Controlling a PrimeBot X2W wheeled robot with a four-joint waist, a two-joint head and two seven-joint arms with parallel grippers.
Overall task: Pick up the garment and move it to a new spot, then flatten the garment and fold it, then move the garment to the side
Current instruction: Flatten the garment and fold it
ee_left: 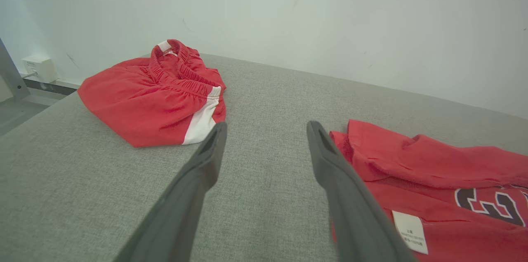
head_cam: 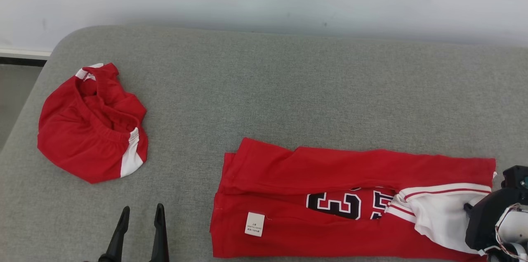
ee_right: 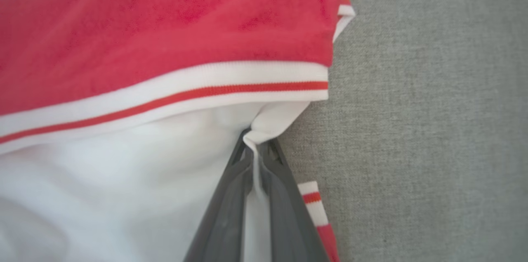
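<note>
The garment [head_cam: 330,171] is a red jersey with a black-and-white number and a white care label, lying folded lengthwise on the grey cushion at the lower right of the head view. Its right end shows white fabric with red-striped trim [ee_right: 165,101]. My right gripper [ee_right: 255,146] is shut on a pinch of that white fabric at the jersey's right edge; in the head view the right gripper [head_cam: 468,206] sits at the far right. My left gripper [head_cam: 141,212] stands open over bare cushion, just left of the jersey [ee_left: 433,163]. Nothing lies between the left gripper's [ee_left: 266,128] fingers.
A crumpled pair of red shorts [head_cam: 88,123] with white side panels lies at the far left, beyond the left gripper, also as the shorts [ee_left: 152,97]. The grey cushion [head_cam: 288,88] ends at a pale wall behind and drops off on the left.
</note>
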